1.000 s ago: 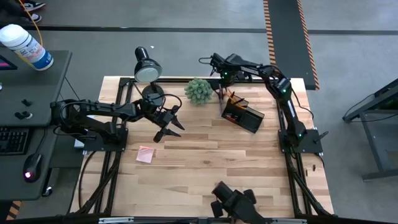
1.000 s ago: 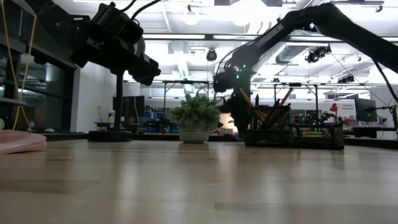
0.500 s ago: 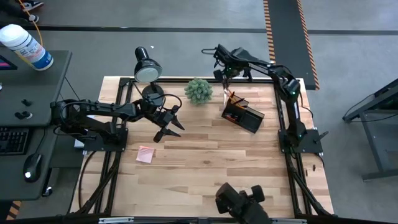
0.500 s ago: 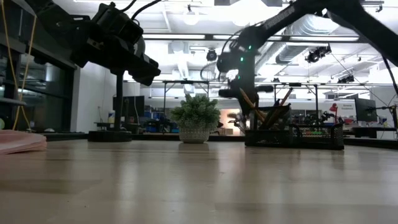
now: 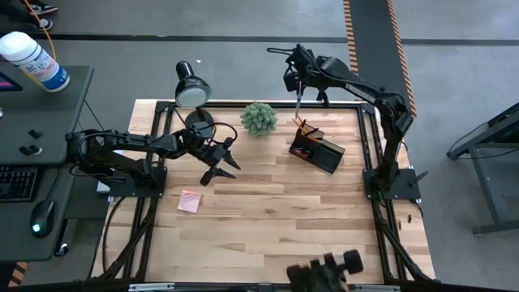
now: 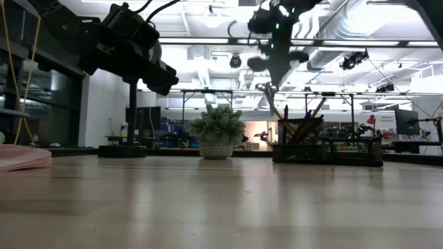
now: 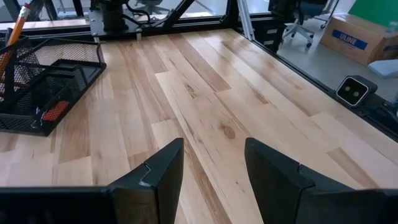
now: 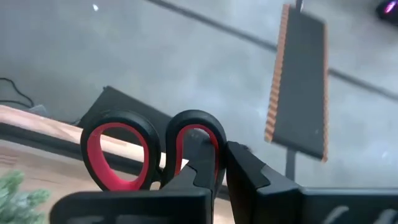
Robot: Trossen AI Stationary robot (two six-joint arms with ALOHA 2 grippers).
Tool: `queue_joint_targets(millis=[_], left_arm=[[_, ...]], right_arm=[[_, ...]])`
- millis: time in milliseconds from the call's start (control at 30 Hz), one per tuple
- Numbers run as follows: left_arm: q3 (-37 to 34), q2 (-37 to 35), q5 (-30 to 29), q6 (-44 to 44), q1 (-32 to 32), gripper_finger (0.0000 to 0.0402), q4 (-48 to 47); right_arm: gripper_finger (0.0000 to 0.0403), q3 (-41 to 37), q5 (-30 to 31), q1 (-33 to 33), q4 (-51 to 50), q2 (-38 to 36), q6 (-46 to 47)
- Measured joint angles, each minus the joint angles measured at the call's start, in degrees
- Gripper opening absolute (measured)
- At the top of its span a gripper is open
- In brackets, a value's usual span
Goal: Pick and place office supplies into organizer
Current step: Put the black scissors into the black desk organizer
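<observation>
Wooden counter [image 5: 268, 203]: right claw [image 8: 219, 163] pinches red-handled scissors [image 8: 149, 149] by one stiff loop, blades hanging above the organizer [image 5: 318, 149]; likely slippery. Left claw [image 7: 208, 163] hovers parted, empty.

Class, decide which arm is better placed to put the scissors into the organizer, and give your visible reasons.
The right arm. Its gripper is already shut on the scissors, raised above the organizer. The left gripper is open and empty, over bare table, nearer the pink sticky-note pad.
</observation>
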Motion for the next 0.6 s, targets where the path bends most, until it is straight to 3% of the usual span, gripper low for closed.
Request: queue_joint_targets(millis=[400,600], left_arm=[[0.0,0.0,0.0,0.0,-0.01,0.016,0.0],[0.0,0.0,0.02,0.0,-0.01,0.016,0.0]], right_arm=[[0.0012,0.0,23.55,17.61,-4.02,-7.95,-1.46],[0.0012,-0.31,35.66,24.82,-11.26,-8.14,5.35]])
